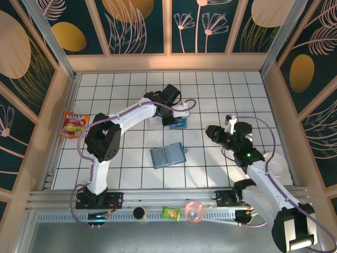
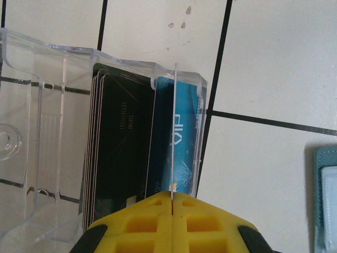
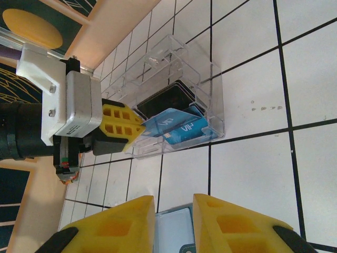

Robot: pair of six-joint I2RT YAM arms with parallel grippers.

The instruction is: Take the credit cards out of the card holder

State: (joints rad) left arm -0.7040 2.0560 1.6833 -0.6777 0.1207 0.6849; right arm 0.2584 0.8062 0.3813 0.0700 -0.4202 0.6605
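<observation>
The teal card holder (image 1: pixel 167 155) lies open and flat on the tiled table, its pale inside up; its edge also shows in the wrist views (image 2: pixel 326 200) (image 3: pixel 171 229). My left gripper (image 2: pixel 172 196) is shut on a blue credit card (image 3: pixel 160 124), seen edge-on (image 2: pixel 173 132), held over the right end of the clear plastic tray (image 2: pixel 42 121). In the tray lie another blue card (image 3: pixel 190 132) and a stack of black cards (image 2: pixel 118 147). My right gripper (image 3: pixel 172 203) hangs part open above bare tiles, right of the holder, with nothing between its fingers.
A snack packet (image 1: pixel 72 124) lies at the left wall. A white bowl (image 1: pixel 276 166) sits at the right, behind my right arm. Along the front rail are a black cap (image 1: pixel 139 213), a green sweet (image 1: pixel 171 213) and a pink round object (image 1: pixel 194 211).
</observation>
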